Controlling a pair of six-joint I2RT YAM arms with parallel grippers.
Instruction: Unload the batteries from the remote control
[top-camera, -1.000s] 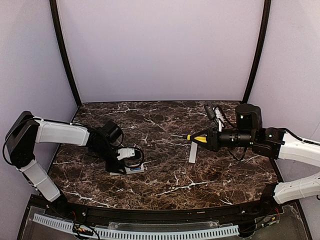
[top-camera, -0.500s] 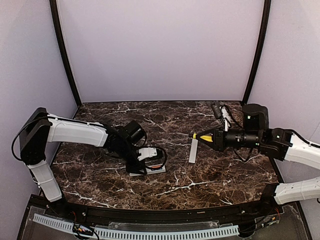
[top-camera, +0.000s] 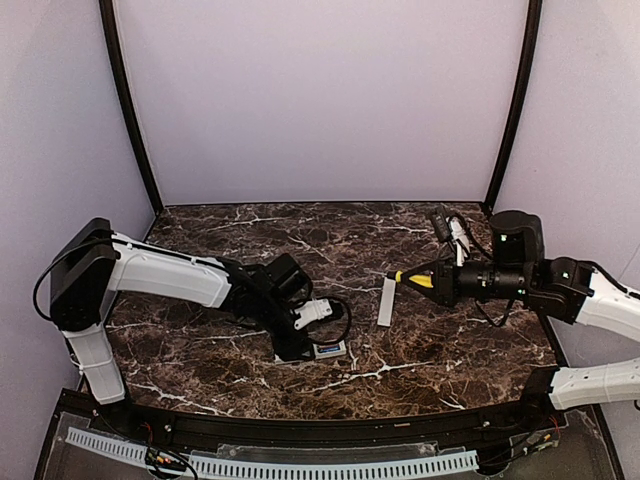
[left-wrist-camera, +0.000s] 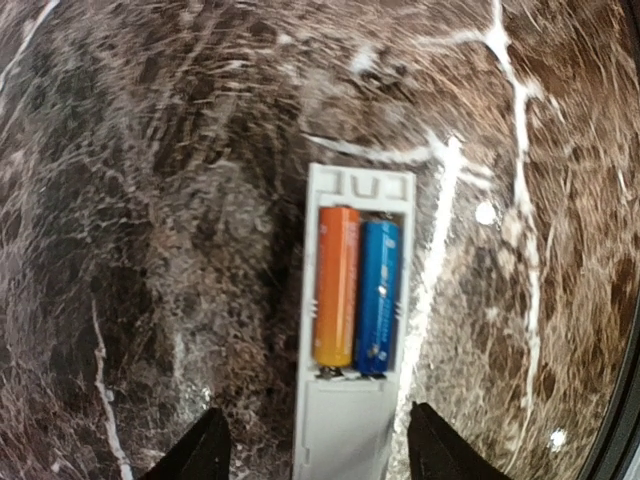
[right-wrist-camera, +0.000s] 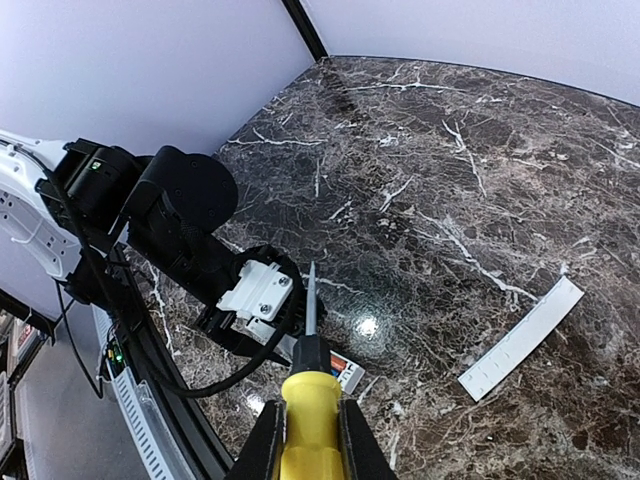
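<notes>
The remote control (left-wrist-camera: 340, 420) lies flat on the marble with its back open. Side by side in the bay sit the batteries, one orange (left-wrist-camera: 337, 285) and one blue (left-wrist-camera: 379, 295). My left gripper (left-wrist-camera: 320, 452) is open and straddles the remote's near end, with a gap on each side. From above, the remote (top-camera: 328, 349) pokes out under the left gripper (top-camera: 302, 345). My right gripper (right-wrist-camera: 307, 440) is shut on a yellow-handled screwdriver (right-wrist-camera: 310, 400), held above the table and pointing left at the remote (right-wrist-camera: 347, 376). The white back cover (top-camera: 386, 301) lies apart at centre right.
The cover (right-wrist-camera: 522, 338) lies between the two arms on the dark marble table (top-camera: 230, 235). A black cable loops from the left wrist (top-camera: 340, 322) beside the remote. Purple walls close off the back and sides. The table's front edge runs just below the remote.
My left arm has slid the remote right toward the table's middle, and its jaws have spread off it. My right gripper has drawn back slightly to the right with the screwdriver.
</notes>
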